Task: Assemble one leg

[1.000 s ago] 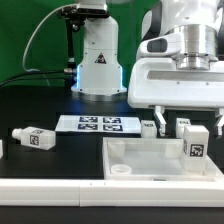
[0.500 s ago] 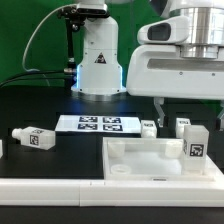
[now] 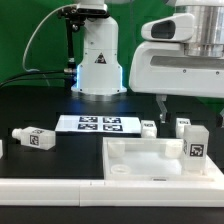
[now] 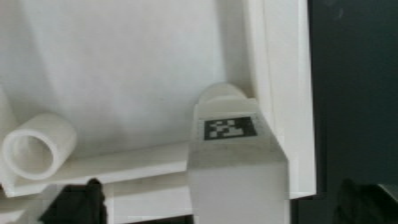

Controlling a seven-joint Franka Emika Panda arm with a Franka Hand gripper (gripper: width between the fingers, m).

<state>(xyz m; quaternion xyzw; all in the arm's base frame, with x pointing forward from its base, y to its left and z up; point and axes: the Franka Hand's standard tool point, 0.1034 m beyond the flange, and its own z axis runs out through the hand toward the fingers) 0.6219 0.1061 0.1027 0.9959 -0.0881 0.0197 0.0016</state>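
Observation:
A white leg (image 3: 195, 145) with a square tag stands upright in the near corner of the large white panel (image 3: 150, 157), at the exterior view's right. In the wrist view this leg (image 4: 228, 150) rises between my two dark fingertips and touches neither. My gripper (image 3: 165, 110) hangs above the panel's back edge, open and empty; in the wrist view the gripper (image 4: 222, 210) is wider than the leg. Another leg (image 3: 33, 138) lies on its side at the exterior view's left. Two more legs (image 3: 183, 126) (image 3: 148, 127) lie behind the panel.
The marker board (image 3: 98, 124) lies flat in front of the robot base (image 3: 98, 62). A round socket (image 4: 36, 150) shows on the panel's inner face. A further white part (image 3: 2, 147) sits at the exterior view's left edge. A white strip runs along the table front.
My gripper has risen. The upright leg and the other parts have stayed in place.

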